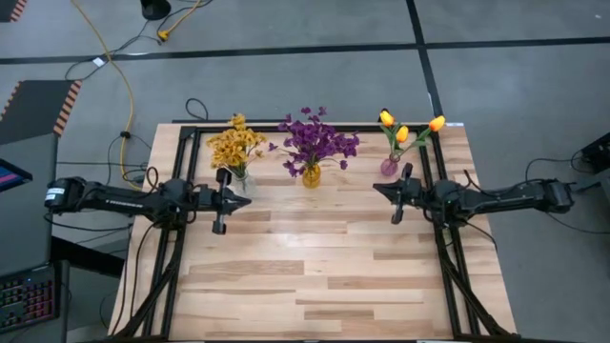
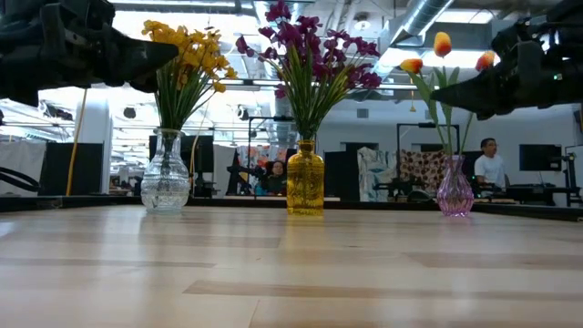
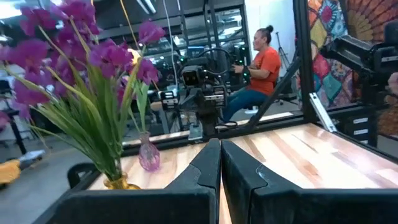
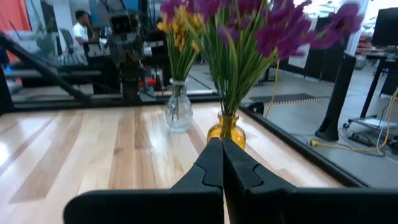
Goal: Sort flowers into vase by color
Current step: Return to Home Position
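Holds left gripper (image 1: 247,200) and right gripper (image 1: 377,189) clenched empty either side of the yellow vase (image 1: 312,176), clear of its purple flowers (image 1: 315,141).

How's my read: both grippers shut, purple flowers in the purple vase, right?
No: the low view shows the purple flowers in the yellow vase; the purple vase holds tulips. The left gripper and right gripper are shut.
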Robot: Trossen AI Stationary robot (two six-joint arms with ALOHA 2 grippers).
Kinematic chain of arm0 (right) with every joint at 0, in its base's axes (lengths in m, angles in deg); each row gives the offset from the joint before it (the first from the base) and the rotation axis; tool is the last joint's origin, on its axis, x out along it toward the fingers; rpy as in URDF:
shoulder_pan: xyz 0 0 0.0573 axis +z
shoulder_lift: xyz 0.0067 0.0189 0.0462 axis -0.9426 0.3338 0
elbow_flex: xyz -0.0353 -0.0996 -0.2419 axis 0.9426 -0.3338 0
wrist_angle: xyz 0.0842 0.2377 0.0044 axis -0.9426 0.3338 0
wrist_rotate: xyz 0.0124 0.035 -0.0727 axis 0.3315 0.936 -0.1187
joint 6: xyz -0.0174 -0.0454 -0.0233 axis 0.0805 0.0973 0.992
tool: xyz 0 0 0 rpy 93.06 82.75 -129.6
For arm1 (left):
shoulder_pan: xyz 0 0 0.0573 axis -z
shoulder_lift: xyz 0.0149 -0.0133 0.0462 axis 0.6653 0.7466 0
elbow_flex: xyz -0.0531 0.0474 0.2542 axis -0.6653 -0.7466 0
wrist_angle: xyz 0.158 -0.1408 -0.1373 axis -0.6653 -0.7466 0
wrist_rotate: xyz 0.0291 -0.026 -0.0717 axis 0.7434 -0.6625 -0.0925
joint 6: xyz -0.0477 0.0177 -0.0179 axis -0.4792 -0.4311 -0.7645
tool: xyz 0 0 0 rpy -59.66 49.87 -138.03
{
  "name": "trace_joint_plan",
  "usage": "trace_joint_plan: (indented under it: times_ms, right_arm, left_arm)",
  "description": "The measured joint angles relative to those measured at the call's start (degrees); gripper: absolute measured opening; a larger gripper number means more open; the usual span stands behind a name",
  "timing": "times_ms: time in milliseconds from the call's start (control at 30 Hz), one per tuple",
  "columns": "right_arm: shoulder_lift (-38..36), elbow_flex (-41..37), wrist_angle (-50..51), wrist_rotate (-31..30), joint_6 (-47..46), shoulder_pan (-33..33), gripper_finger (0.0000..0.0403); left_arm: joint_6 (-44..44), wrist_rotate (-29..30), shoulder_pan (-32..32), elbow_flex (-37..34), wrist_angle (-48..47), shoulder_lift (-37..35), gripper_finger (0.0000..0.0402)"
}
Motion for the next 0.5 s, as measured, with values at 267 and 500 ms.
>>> trace_joint_plan:
  times_ms: [267,500]
  right_arm:
    - [-7.3,0.0,7.0,0.0,-0.1,0.0,0.0021]
    - [-14.2,0.0,12.4,0.0,-0.2,0.0,0.0021]
  left_arm:
    - [1.6,2.0,0.0,0.0,-1.4,-4.4,0.0000]
    - [1.6,2.1,0.0,0.0,-6.2,-11.0,0.0000]
